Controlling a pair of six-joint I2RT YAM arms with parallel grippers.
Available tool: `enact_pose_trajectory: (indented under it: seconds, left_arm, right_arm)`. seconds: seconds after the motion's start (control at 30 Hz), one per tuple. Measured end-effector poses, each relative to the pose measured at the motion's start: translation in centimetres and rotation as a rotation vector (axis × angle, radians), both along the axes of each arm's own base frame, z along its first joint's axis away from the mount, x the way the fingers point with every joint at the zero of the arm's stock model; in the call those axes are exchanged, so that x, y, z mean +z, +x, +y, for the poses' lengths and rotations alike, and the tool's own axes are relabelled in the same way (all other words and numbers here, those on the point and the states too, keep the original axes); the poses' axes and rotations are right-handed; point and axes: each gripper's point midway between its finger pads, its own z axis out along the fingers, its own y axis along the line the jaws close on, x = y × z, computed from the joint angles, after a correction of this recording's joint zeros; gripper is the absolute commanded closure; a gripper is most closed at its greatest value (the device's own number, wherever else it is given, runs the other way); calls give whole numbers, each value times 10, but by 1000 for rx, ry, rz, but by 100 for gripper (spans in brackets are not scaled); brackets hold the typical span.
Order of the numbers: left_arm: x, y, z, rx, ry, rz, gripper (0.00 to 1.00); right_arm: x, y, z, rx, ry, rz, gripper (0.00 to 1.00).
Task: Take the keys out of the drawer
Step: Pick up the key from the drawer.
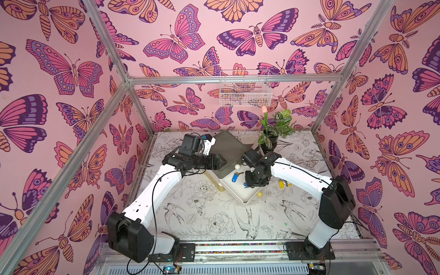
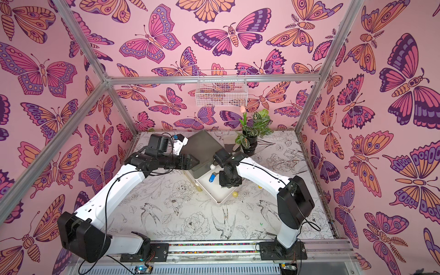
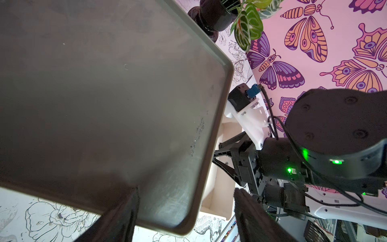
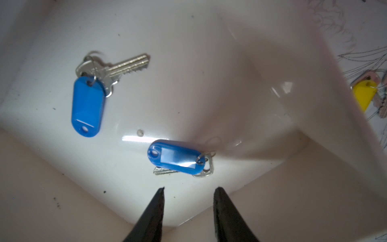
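1. Mid-retrieval: 2 blue-tagged keys (image 4: pixel 178 160) lying in drawer (image 4: pixel 188 73), lower centre and left of frame.
2. Right gripper (image 4: pixel 189 188) jaws released, empty; left gripper (image 3: pixel 186 189) jaws spread at grey cabinet top (image 3: pixel 104 94).
3. Needs lowering onto nearest tag, then clenching.

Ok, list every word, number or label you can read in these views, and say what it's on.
No readable text in any view.
On the blue key tag in the drawer: no writing visible.
On the other blue key tag: the label window looks blank, with glare across it.
On the yellow key tag outside the drawer: partly hidden, no writing visible.
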Motion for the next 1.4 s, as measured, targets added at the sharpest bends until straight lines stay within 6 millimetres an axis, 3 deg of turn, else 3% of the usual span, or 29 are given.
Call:
enact_pose_trajectory:
  seconds: [0.63, 1.2, 1.4]
  left_arm:
    - [0, 4, 5, 2, 3, -18, 23]
    - [0, 4, 6, 1, -1, -20, 23]
    - [0, 4, 7, 3, -1, -20, 22]
  right_arm:
    - [-7, 6, 4, 2, -9, -9, 69]
    - [-23, 8, -8, -8, -64, -26, 69]
    - [-24, 12, -5, -10, -54, -47, 74]
